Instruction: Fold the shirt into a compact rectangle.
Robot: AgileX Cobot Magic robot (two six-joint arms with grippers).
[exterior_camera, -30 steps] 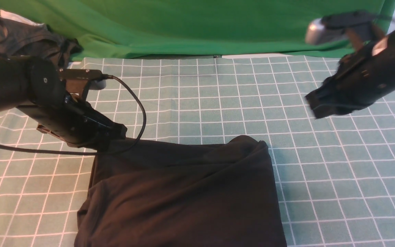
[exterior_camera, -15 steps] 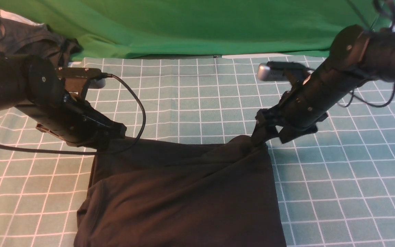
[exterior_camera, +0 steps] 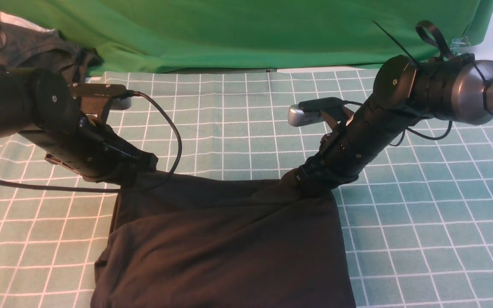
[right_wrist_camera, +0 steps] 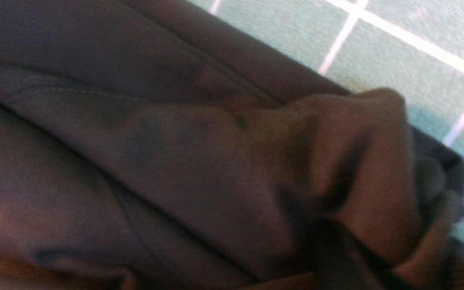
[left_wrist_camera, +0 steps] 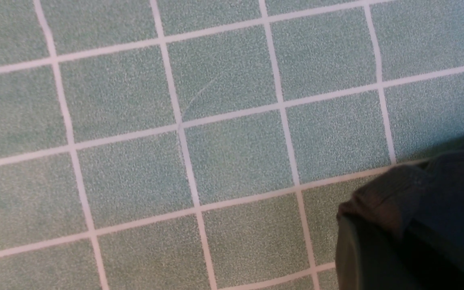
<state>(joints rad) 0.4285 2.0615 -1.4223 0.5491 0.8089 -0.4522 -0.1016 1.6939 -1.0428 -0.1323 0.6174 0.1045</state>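
Note:
The black shirt (exterior_camera: 229,244) lies partly folded on the checked tablecloth (exterior_camera: 246,119), in the near middle of the front view. My left gripper (exterior_camera: 146,167) is shut on the shirt's far left corner; the left wrist view shows that bunched corner (left_wrist_camera: 425,225) over the green squares. My right gripper (exterior_camera: 308,183) presses into the far right corner. There the cloth (right_wrist_camera: 357,169) is gathered into a thick fold between the jaws, and it is closing on the shirt. The fingertips of the right gripper are hidden by cloth.
A big bright green cloth (exterior_camera: 246,30) hangs across the back. A smaller dark grey garment (exterior_camera: 37,47) is heaped at the back left. The left arm's black cable (exterior_camera: 177,141) loops over the tablecloth beside the shirt's far edge.
My right arm came down from the far right to the shirt's far right corner, stood open over it, and is now closing on the cloth. The left arm has not moved.

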